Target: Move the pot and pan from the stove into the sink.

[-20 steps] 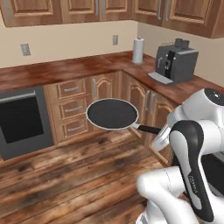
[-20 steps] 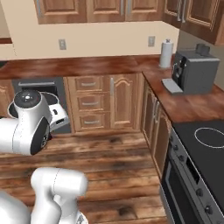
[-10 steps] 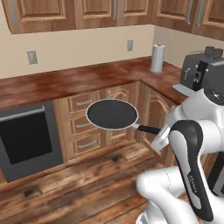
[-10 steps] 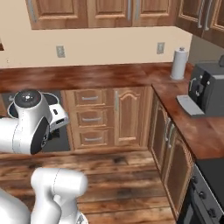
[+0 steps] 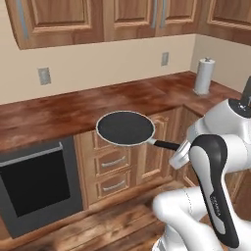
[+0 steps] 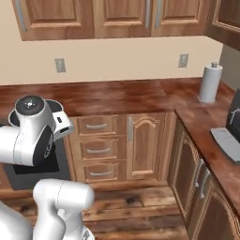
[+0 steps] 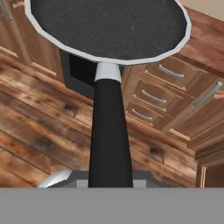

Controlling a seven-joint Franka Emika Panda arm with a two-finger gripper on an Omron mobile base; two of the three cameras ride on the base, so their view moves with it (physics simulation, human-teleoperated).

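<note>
A round black pan with a pale rim hangs level in the air in front of the wooden cabinets. Its long black handle runs back to my gripper, which is shut on the handle's end. In the hand view the pan is at the top and the handle comes straight down to my gripper at the bottom edge. The pan is empty. The pot, the stove and the sink are out of view.
A wooden counter runs along the back wall and turns at the right corner. On it stand a paper towel roll and a dark coffee machine. A dark appliance door and drawers sit below, above wood floor.
The counter and cabinets have grown larger in both base views, so the base has driven forward. The pan stays in the same place relative to the arm, still gripped.
</note>
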